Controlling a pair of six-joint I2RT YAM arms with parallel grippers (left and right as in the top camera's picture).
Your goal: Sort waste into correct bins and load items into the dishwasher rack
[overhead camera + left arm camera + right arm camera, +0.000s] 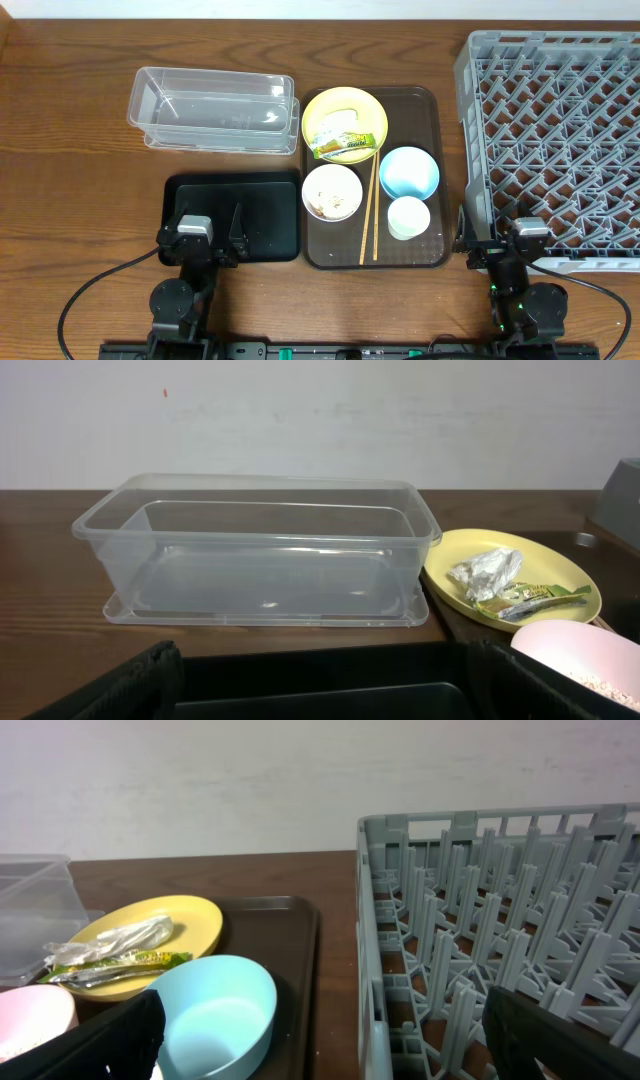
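Observation:
The clear tub (215,110) sits at back left, and the black tray (265,215) lies in front of it. The yellow plate (345,110) holds the green-and-yellow wrapper (343,142). A white bowl (331,192) holds the rice-like scraps. The light blue bowl (409,172), white cup (408,217) and chopsticks (368,210) lie beside it. The grey rack (560,130) stands at right. My left gripper (211,225) (320,695) is open and empty over the black tray. My right gripper (487,238) (335,1055) is open and empty, straddling the rack's near left wall.
The plate, bowls, cup and chopsticks rest on a dark brown serving tray (430,100) between the bins and the rack. Bare wooden table lies at the far left and along the back. A white wall stands behind the table.

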